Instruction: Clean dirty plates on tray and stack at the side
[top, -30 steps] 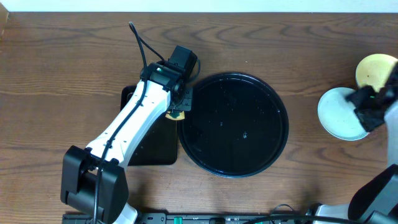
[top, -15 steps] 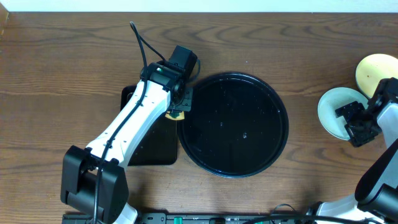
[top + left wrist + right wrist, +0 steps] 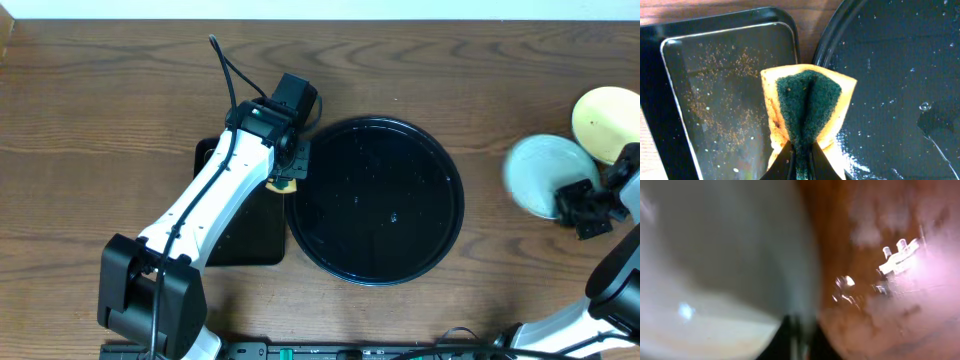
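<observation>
Close in on the left: the left gripper (image 3: 800, 155) is clenched on a folded sponge (image 3: 807, 107), yellow with a green scrub face. It hangs over the seam between the small rectangular tray (image 3: 715, 100) and the big round tray (image 3: 375, 200). The round tray carries droplets and no plate.

Out to the right, the right gripper (image 3: 585, 205) has a mint plate (image 3: 540, 175) pinched by its rim. Its wrist view is badly smeared, but the rim runs straight in between the fingers. The plate sits over bare table (image 3: 100, 120), well off the round tray, just beside a yellow plate (image 3: 603, 118) lying further back.

The risk, as I read it, is that thin rim hold. A slick plate could tip or slip out, or clip the yellow one on the way down.

The count: one sponge, two trays, two plates showing, one mint and one yellow. No third plate is visible.
</observation>
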`<action>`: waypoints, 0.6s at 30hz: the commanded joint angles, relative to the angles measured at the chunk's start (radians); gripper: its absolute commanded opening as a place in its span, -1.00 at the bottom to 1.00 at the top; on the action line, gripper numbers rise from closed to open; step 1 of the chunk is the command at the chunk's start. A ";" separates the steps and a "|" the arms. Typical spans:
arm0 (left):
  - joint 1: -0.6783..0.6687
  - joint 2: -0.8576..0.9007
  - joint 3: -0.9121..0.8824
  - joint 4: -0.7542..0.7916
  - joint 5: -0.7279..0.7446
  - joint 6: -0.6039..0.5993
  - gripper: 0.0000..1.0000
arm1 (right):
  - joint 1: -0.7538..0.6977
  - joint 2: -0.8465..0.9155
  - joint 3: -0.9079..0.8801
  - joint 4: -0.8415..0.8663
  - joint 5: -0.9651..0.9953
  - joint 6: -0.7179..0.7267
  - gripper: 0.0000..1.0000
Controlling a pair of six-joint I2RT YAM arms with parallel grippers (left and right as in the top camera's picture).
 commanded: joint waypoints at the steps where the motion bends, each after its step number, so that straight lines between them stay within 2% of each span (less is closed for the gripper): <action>1: 0.007 0.002 -0.005 0.002 -0.001 0.014 -0.84 | 0.001 0.052 -0.019 0.008 0.012 -0.028 -0.97; 11: 0.007 0.002 -0.005 0.002 -0.001 0.013 -0.85 | 0.034 -0.014 -0.019 0.025 0.012 -0.083 -0.97; 18: 0.007 0.002 -0.005 0.002 -0.001 0.013 -0.85 | 0.139 -0.299 -0.014 0.040 0.117 -0.068 -0.97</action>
